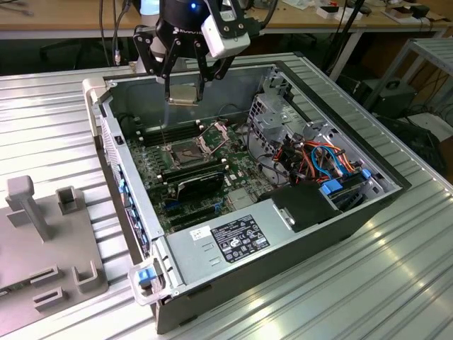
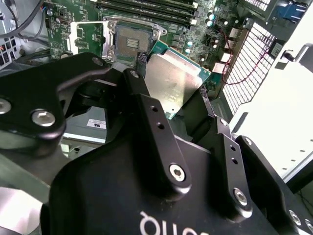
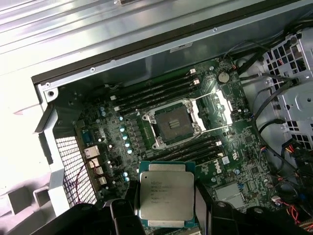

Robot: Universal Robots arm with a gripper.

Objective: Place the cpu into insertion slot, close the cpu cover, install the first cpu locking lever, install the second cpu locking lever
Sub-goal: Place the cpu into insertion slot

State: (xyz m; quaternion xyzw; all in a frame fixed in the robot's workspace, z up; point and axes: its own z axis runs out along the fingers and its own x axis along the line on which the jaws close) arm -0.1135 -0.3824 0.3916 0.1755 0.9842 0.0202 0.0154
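My gripper is shut on the cpu, a flat square chip with a silvery top, and holds it level above the open computer case. In both wrist views the cpu sits between the two black fingers. The insertion slot lies bare on the green board below the chip, its dark pinned centre showing. The cpu cover stands swung open beside the slot. Thin locking levers run along the slot's sides, raised.
Long black memory slots flank the slot on both sides. The case wall is at the exterior view's left, a drive cage with cables at its right, a labelled power supply in front. A grey fixture stands on the table.
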